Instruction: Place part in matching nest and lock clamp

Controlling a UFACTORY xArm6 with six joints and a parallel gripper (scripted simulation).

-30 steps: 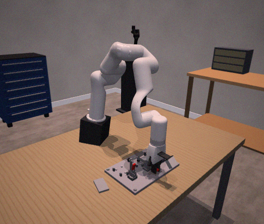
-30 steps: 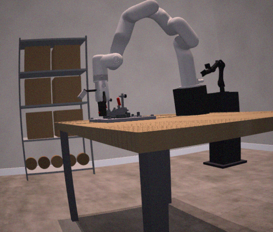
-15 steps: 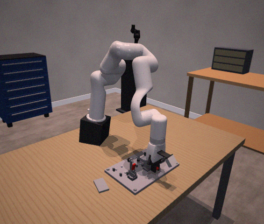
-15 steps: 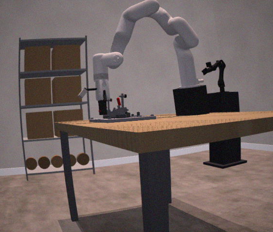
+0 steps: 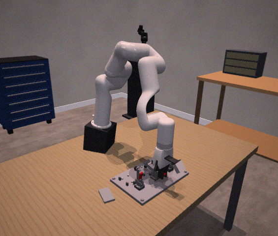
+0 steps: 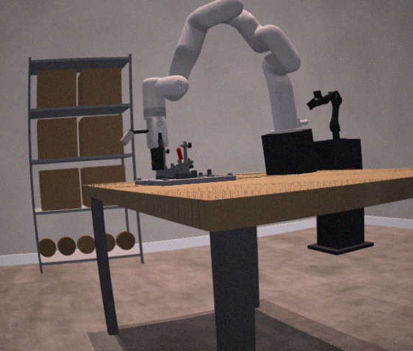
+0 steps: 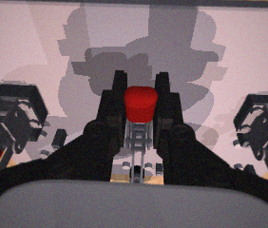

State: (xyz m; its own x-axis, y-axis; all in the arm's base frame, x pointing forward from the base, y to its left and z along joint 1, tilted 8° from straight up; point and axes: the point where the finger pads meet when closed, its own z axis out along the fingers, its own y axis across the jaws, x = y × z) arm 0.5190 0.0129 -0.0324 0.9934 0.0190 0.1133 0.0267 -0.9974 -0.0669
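Observation:
The grey flat part (image 5: pixel 106 194) lies on the table just off the near left corner of the grey fixture plate (image 5: pixel 147 196) (image 6: pixel 199 178) (image 7: pixel 15 43). My gripper (image 5: pixel 160 173) (image 6: pixel 156 160) (image 7: pixel 141 88) points straight down over the plate's middle and is shut on the red handle (image 7: pixel 141 104) (image 5: pixel 165 173) of the middle clamp. That handle still leans outward between my fingers. A second clamp with a red handle (image 5: pixel 140 175) (image 6: pixel 179 153) stands to its left, upright. Two further clamps show at the left (image 7: pixel 10 114) and the right (image 7: pixel 262 121) in the wrist view. The nests' pads are mostly hidden by my gripper.
The arm's black base block (image 5: pixel 99 139) stands at the back of the table. The fixture plate lies close to the table's right front edge (image 5: pixel 210 192). A blue drawer cabinet (image 5: pixel 19 88) and a side table (image 5: pixel 261 83) stand well away.

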